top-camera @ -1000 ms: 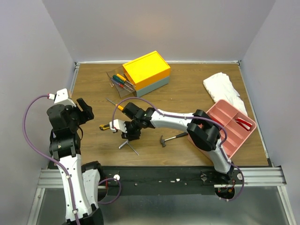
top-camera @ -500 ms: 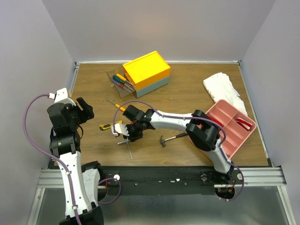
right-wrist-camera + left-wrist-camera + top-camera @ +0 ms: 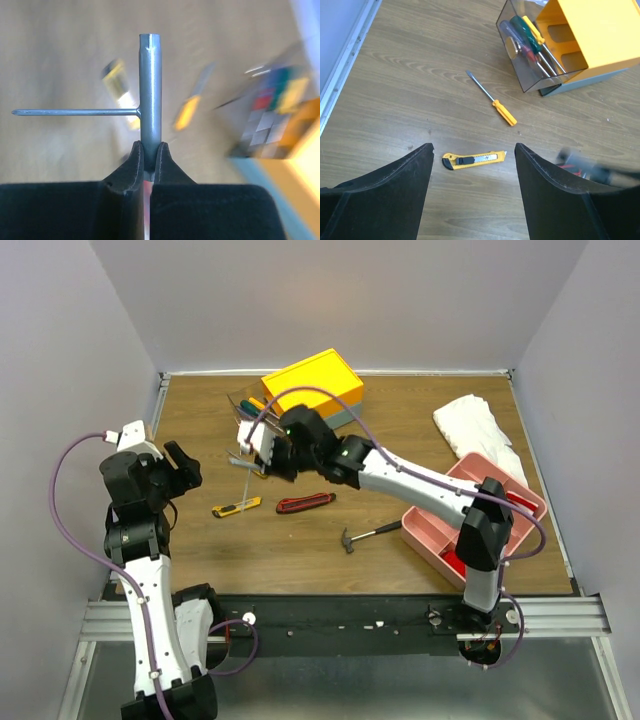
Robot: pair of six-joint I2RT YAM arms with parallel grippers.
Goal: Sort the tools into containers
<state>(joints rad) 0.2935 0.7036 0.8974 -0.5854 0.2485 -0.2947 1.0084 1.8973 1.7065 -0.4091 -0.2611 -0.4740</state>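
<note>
Silver wrench [image 3: 150, 90] clenched in right tool [image 3: 149, 150], thick shaft toward 12 o'clock, thin arm toward 9, above counter [image 3: 420, 420] near clear drawer [image 3: 512, 12], orange screwdriver [image 3: 492, 98] and yellow knife [image 3: 475, 159] lying close by, left tool [image 3: 474, 147] released.

A wood-grain table [image 3: 190, 430] sits boxed in by three plain pale walls [image 3: 330, 300], softly and evenly lit, with a metal rail [image 3: 560, 618] along its near edge and what may be grey floor [image 3: 350, 690] below it.

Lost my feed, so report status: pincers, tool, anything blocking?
Right pincer shut on silver wrench, close by the clear drawer. Left pincer open, holding nothing. Nothing seen blocking the drawer.
</note>
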